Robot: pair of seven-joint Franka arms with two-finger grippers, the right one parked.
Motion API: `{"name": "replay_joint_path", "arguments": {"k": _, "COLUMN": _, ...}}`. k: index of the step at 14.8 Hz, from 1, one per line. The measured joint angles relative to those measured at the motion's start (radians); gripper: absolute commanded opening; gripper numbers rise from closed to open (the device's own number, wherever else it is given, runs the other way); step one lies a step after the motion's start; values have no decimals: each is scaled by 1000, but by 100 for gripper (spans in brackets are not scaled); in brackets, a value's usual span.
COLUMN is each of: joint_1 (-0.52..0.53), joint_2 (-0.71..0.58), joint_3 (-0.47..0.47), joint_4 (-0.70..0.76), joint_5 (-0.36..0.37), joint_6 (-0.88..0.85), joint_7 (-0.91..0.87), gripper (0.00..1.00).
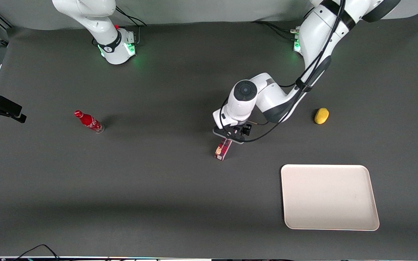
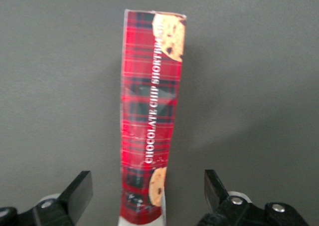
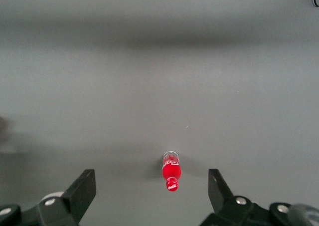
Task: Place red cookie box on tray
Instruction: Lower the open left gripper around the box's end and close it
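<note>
Left wrist view shows the gripper point(image 2: 145, 198) with fingers point(image 2: 79, 188) spread, above one end of the red cookie box point(image 2: 149, 121). Its long axis runs straight away from them, seemingly lying on the worktop point(image 1: 158, 188), well apart from the tray point(image 1: 370, 203).

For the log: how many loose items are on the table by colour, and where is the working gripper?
Red: 2, the red cookie box and the small red bottle
Yellow: 1, the yellow object
Cream-white: 1, the tray
Total: 4
The left gripper is open, above one end of the box.
</note>
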Motion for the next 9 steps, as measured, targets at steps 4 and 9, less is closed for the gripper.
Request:
{"name": "replay_joint_path", "arguments": {"k": 4, "joint_1": -9, "joint_2": 38, "joint_3": 0, "joint_4": 0, "joint_5": 59, "joint_6": 19, "joint_7": -38, "gripper": 100}}
{"name": "replay_joint_path", "arguments": {"k": 9, "joint_1": -8, "joint_2": 57, "joint_3": 1, "joint_4": 1, "joint_5": 85, "joint_6": 26, "joint_7": -41, "gripper": 47}}
